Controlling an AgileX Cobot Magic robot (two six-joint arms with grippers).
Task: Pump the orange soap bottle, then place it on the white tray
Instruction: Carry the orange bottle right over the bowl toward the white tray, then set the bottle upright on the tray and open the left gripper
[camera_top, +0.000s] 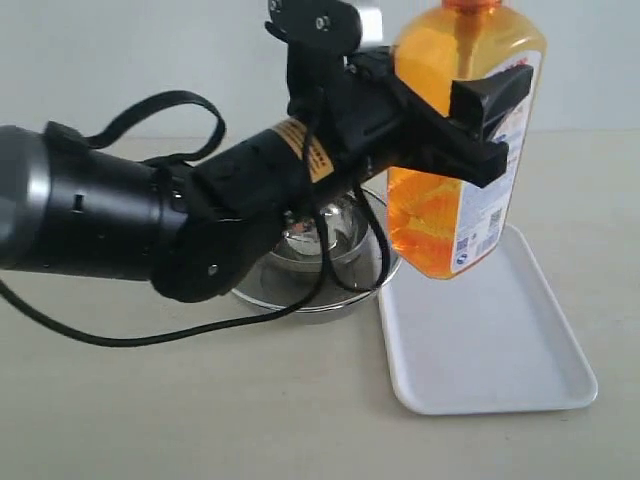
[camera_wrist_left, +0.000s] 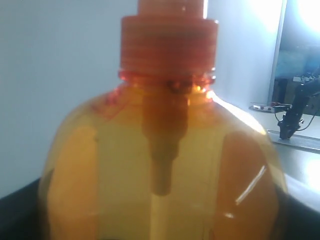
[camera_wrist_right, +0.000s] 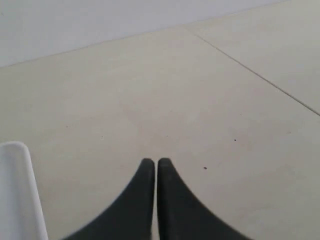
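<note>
exterior view: end effector (camera_top: 488, 130) grips bottle (camera_top: 437, 215)

The translucent orange plastic soap bottle (camera_top: 432, 215) shows a white label (camera_top: 500, 212) edged red, with a barcode (camera_top: 466, 250). The flat rectangular plastic tray (camera_top: 500, 350) is white; the round steel bowls (camera_top: 262, 292) gleam silver.

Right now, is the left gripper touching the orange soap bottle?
Touching. The exterior view shows the left gripper clamped on the orange soap bottle, with a black finger pressed flat across the bottle's body and holding it up.
</note>
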